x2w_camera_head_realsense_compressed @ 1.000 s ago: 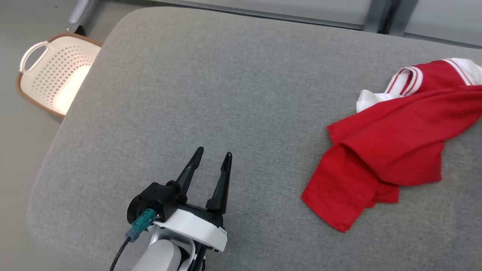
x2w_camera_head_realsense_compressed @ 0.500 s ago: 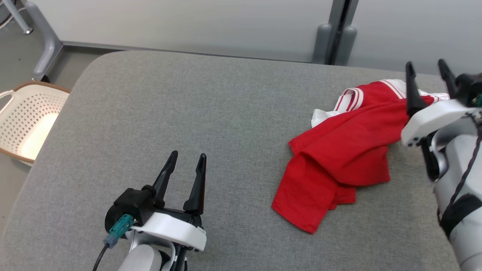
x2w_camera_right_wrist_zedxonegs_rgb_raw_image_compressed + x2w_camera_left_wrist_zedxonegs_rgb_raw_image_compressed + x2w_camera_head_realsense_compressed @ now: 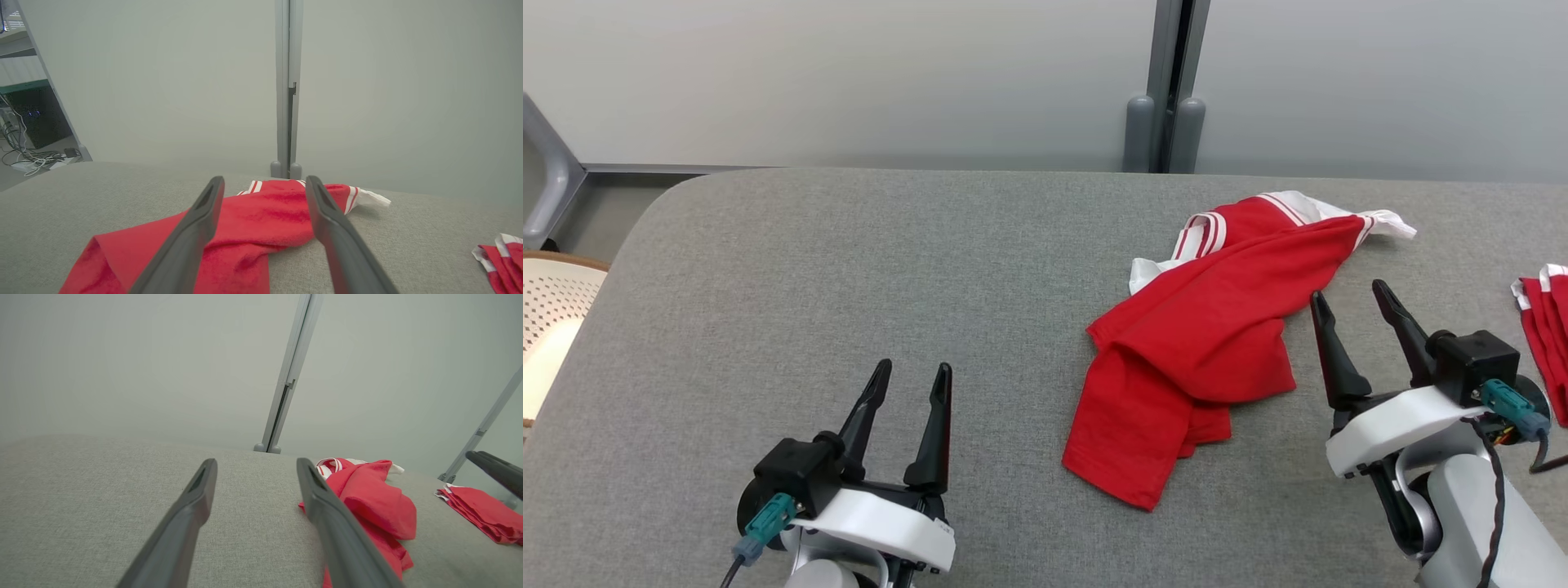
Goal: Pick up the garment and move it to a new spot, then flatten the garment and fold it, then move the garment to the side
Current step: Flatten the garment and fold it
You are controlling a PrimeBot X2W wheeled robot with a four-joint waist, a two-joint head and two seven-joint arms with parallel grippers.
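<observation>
Reaching for the crumpled garment (image 3: 1209,327) at centre-right of the head view, I'd lower my right gripper (image 3: 1347,290), wide and empty just beside its right edge, onto a thick fold, my left gripper (image 3: 914,366) idling wide at lower left.

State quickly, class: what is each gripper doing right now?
Left gripper: open, holding nothing.
Right gripper: open, holding nothing, close beside the red shirt.
</observation>
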